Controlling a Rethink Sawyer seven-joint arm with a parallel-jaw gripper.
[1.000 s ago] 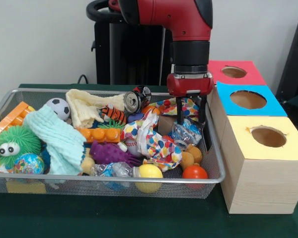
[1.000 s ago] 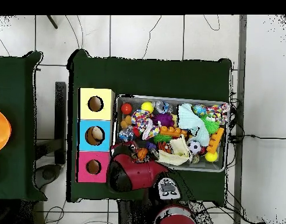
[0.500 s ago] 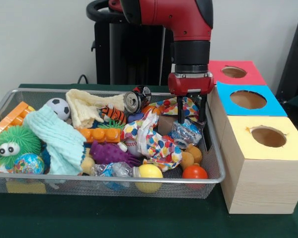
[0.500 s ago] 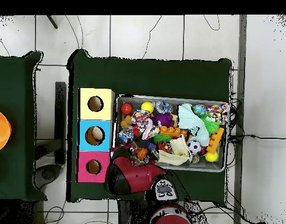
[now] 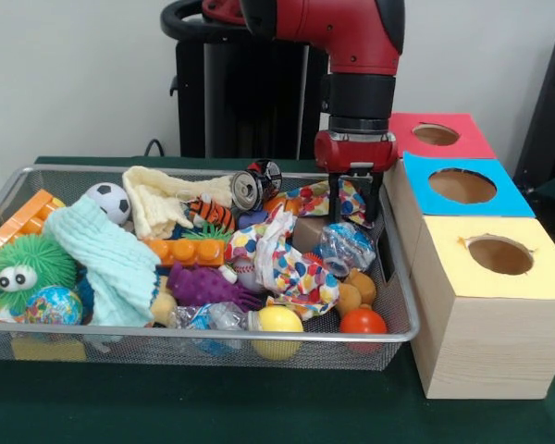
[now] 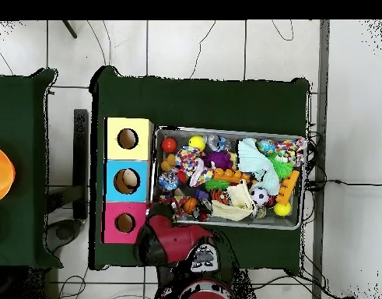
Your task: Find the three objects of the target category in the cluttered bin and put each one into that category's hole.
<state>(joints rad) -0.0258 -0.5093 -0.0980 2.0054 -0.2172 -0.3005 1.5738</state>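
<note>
The wire mesh bin (image 5: 213, 339) holds many toys and cloths. One crushed clear bottle with a blue label (image 5: 347, 246) lies at the bin's right end, next to the boxes; it also shows in the overhead view (image 6: 169, 181). A second crushed bottle (image 5: 207, 317) lies against the front rim, and also shows in the overhead view (image 6: 216, 142). A third bottle is not visible. My gripper (image 5: 355, 218) hangs open and empty just above and behind the right-hand bottle, fingers (image 5: 336, 208) apart and clear of it. In the overhead view the arm (image 6: 174, 237) hides the gripper.
Three wooden boxes with holes stand right of the bin: yellow (image 5: 499, 255), blue (image 5: 462, 186), red (image 5: 436, 135). A crushed metal can (image 5: 247, 190), a spotted cloth (image 5: 287, 259), a mint cloth (image 5: 111, 264), balls and blocks fill the bin.
My gripper has stayed at about the same height and shifted slightly back toward my base. The bottle below it has stayed in the bin.
</note>
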